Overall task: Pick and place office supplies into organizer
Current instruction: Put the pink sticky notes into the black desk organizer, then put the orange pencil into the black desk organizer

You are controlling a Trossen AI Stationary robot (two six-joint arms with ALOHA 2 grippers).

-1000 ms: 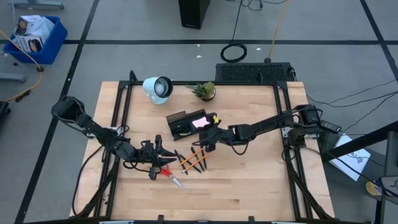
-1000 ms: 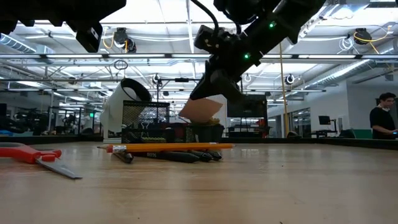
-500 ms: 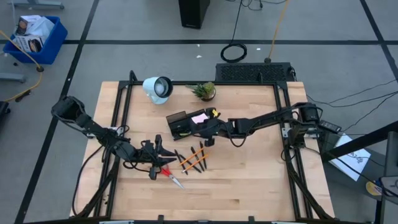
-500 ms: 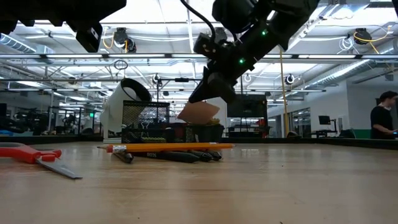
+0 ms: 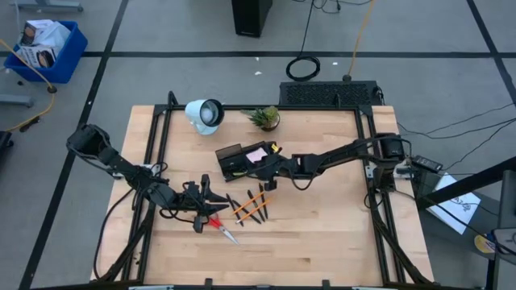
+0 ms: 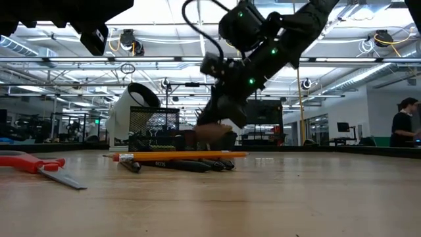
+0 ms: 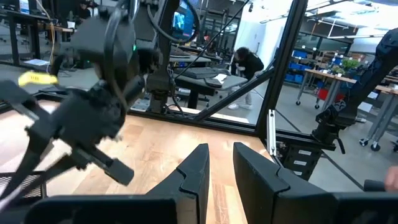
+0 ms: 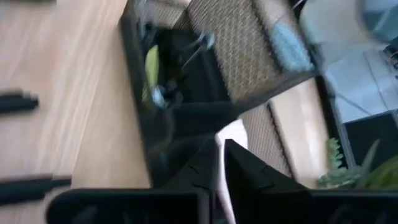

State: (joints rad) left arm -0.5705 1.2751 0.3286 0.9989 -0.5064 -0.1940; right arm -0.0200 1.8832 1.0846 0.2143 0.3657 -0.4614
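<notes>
The black organizer (image 5: 230, 162) stands on the table behind the middle; it shows as mesh walls in the right wrist view (image 8: 186, 68). My right gripper (image 5: 267, 162) hangs slanted down at its right end, shut on the pale pink sticky-note pad (image 5: 258, 154). Several pens and pencils (image 5: 251, 205) lie on the table nearer the front, and the red-handled scissors (image 5: 224, 231) lie to their left. My left gripper (image 5: 208, 206) waits level above the table just by the scissors, its fingers (image 7: 199, 171) a narrow gap apart with nothing between them. My right gripper pinches the sticky-note pad by one edge (image 8: 220, 152) between its two fingers. They come slanting down from the table's right side. The pad (image 6: 214, 130) hangs below and ahead of the fingers, low over the organizer's right part; whether it touches there I cannot tell.
A white round lamp (image 5: 204, 113) and a small potted plant (image 5: 264, 118) stand at the far edge behind the organizer. A small yellow bit (image 5: 278, 149) sits by the pad. Bare wood lies to the front and right. People stand in the room beyond (image 6: 402, 125).
My right gripper has carried the sticky-note pad down and toward the table's far left, lowering it to the organizer's right end. The left arm has kept still.
</notes>
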